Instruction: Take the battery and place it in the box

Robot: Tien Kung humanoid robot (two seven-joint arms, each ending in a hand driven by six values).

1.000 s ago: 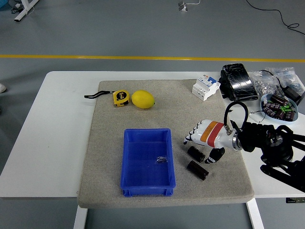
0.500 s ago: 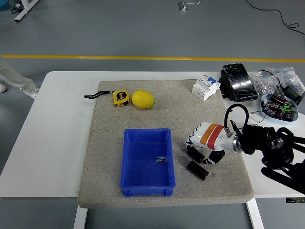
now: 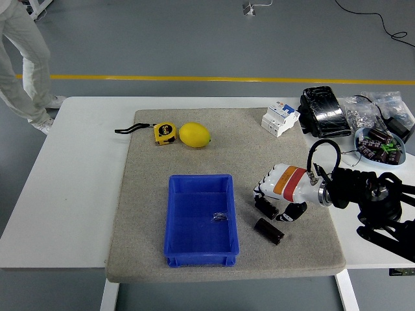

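On my feed the right hand [image 3: 277, 194] sits right of centre, its white fingers [image 3: 262, 190] curled down over one battery [image 3: 266, 207]; I can't tell whether they truly clamp it. A second battery [image 3: 268, 230] lies just below, apart from the hand. The blue box [image 3: 201, 219] stands to their left on the grey mat [image 3: 149, 194]. A person's legs [image 3: 23, 58] show at upper left.

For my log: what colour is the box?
Blue, seen in the head view: box.
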